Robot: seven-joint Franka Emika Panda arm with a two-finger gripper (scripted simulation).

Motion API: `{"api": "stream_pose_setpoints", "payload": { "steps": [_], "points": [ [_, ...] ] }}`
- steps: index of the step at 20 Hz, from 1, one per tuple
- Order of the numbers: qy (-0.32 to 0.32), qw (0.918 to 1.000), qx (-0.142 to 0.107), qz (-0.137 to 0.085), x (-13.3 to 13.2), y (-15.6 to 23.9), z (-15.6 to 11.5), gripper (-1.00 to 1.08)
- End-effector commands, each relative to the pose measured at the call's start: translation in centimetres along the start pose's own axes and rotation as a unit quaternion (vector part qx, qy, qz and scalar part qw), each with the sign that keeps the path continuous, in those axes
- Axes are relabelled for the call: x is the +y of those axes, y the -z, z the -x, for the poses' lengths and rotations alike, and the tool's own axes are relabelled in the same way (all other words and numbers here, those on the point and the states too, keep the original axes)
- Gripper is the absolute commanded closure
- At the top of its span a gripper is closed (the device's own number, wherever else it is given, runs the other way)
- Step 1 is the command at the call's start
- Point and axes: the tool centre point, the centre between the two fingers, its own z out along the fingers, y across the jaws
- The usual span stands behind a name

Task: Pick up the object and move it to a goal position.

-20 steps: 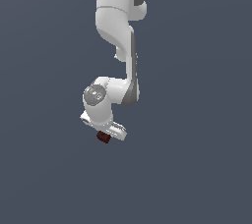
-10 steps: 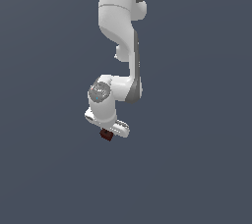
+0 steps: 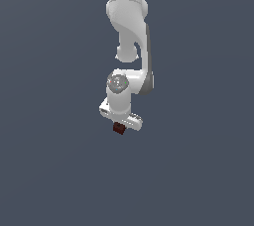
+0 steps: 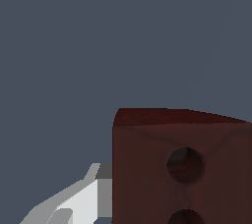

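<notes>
The object is a small dark red-brown block (image 3: 118, 129) with dark round dots on its face. In the exterior view it sits just under the white gripper (image 3: 119, 125), held between the fingers, which are mostly hidden by the hand. In the wrist view the block (image 4: 182, 169) fills much of the picture, with one grey-white finger (image 4: 81, 201) against its side. The gripper is shut on the block, and it looks carried above the plain grey floor.
The white arm (image 3: 130, 31) reaches down from the top of the exterior view. The plain dark grey floor (image 3: 59, 170) surrounds it. No goal marker shows in either view.
The arm has swung toward the exterior view's right and slightly up, carrying the block with it. The grip on the block is unchanged.
</notes>
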Motion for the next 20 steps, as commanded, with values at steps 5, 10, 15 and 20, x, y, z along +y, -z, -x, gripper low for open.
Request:
{"api": "stream_pose_setpoints", "payload": {
  "steps": [5, 10, 15, 20],
  "points": [
    [0.002, 1.0000, 0.001, -0.001, -3.3, 0.1, 5.5, 1.08],
    [0.002, 1.0000, 0.001, -0.001, -5.3, 0.1, 9.0, 1.08],
    [0.002, 1.0000, 0.001, -0.001, -6.8, 0.1, 11.3, 1.08],
    [0.001, 1.0000, 0.001, -0.001, -7.3, 0.1, 12.1, 1.08]
  ]
}}
